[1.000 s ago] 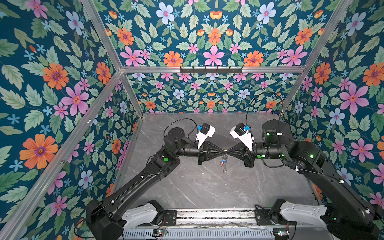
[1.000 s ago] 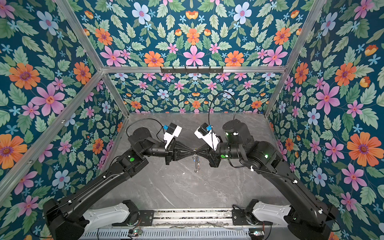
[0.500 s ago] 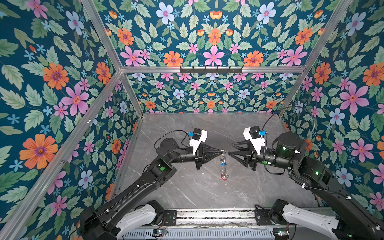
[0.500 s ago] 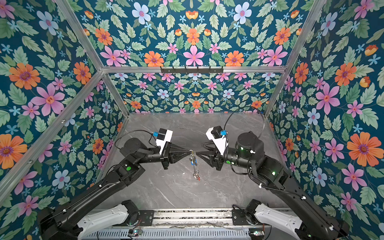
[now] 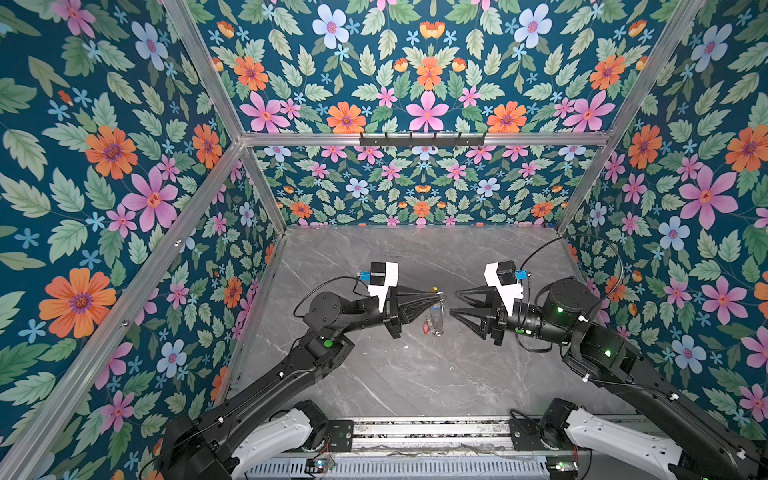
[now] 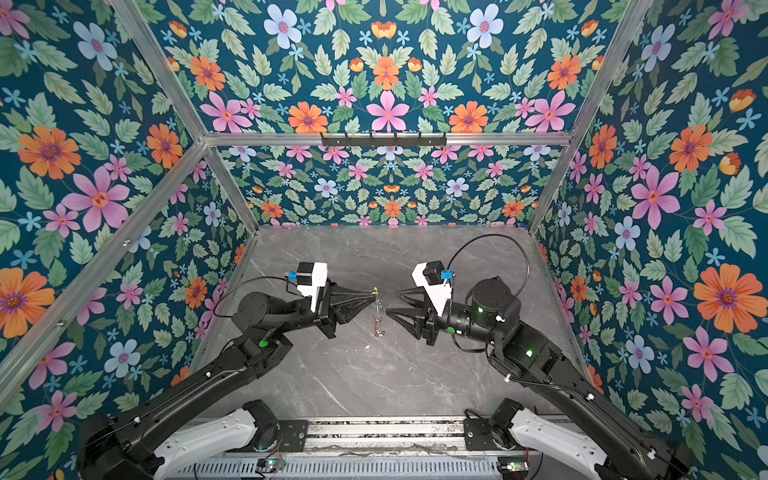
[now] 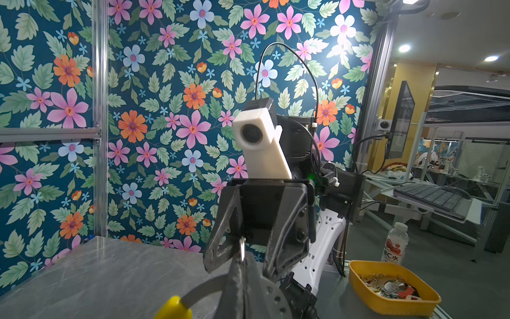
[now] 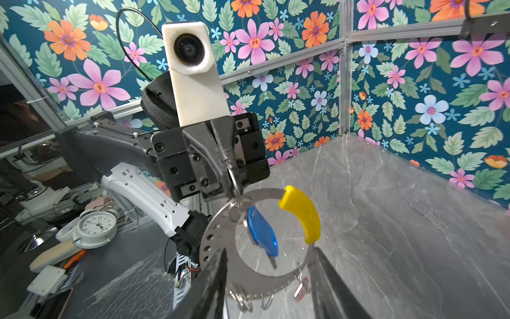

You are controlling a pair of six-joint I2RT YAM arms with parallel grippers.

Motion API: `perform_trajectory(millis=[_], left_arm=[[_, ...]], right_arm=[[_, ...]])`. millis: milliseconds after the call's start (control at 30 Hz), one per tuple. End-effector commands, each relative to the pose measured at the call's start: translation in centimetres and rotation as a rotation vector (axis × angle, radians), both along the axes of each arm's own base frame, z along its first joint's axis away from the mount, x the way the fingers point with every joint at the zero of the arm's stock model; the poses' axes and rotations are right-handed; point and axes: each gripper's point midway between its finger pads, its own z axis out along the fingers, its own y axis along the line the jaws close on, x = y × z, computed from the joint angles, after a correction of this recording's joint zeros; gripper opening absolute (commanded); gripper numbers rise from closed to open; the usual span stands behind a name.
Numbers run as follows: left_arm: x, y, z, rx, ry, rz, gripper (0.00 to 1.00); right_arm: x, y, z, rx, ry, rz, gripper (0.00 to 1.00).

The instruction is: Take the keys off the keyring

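Observation:
The keyring (image 5: 437, 316) (image 6: 377, 318), a flat grey hoop (image 8: 218, 229) with a yellow arc (image 8: 300, 212), hangs edge-on above the marble table (image 5: 374, 374). My left gripper (image 5: 440, 296) (image 6: 373, 295) (image 8: 233, 190) is shut on its top edge, at a small split ring (image 7: 242, 248). A key with a blue tag (image 8: 262, 232) hangs inside the hoop, and a key with a red tag (image 8: 299, 290) (image 5: 424, 328) dangles at the bottom beside empty split rings (image 8: 242, 298). Facing the hoop a short way off, my right gripper (image 5: 454, 302) (image 6: 392, 302) (image 8: 270, 250) is open and holds nothing.
Floral walls close in the table on three sides, with a black hook rail (image 5: 422, 139) on the back wall. Off the table stand a yellow tray (image 7: 358, 281) of keys, a water bottle (image 7: 396, 243) and a white alarm clock (image 8: 96, 223).
A second ago both grippers met, shut, at the keyring. The right gripper has opened and let go. The keyring now hangs from the left gripper alone.

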Motion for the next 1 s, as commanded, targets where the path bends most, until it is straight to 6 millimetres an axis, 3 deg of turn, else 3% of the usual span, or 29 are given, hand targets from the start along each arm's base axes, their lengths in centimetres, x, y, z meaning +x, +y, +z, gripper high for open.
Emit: perform_trajectory(millis=[0,633,700,867,967], left_arm=[[-0.6,0.6,1.3,-0.055,-0.042,-0.009,0.0],[-1.0,0.4,1.3,-0.073,-0.034,-0.059,0.0],[-1.0,0.3,1.2,-0.073,-0.032,-0.06,0.0],[-0.9,0.4,1.2,-0.077,-0.029,-0.052,0.0],[-0.9,0.5,1.2,-0.074,-0.033,-0.047,0.0]], right_arm=[[-1.0,0.8,0.6,0.011,-0.018,0.086,0.46],[-1.3,2.8,0.0,-0.004,0.036,0.199,0.29],[-1.2,2.8,-0.1,-0.003,0.034,0.196,0.25],[-1.4,2.7,-0.3,-0.028,0.045,0.195,0.0],[-1.6,2.3,-0.6,-0.062,0.06,0.193,0.0]])
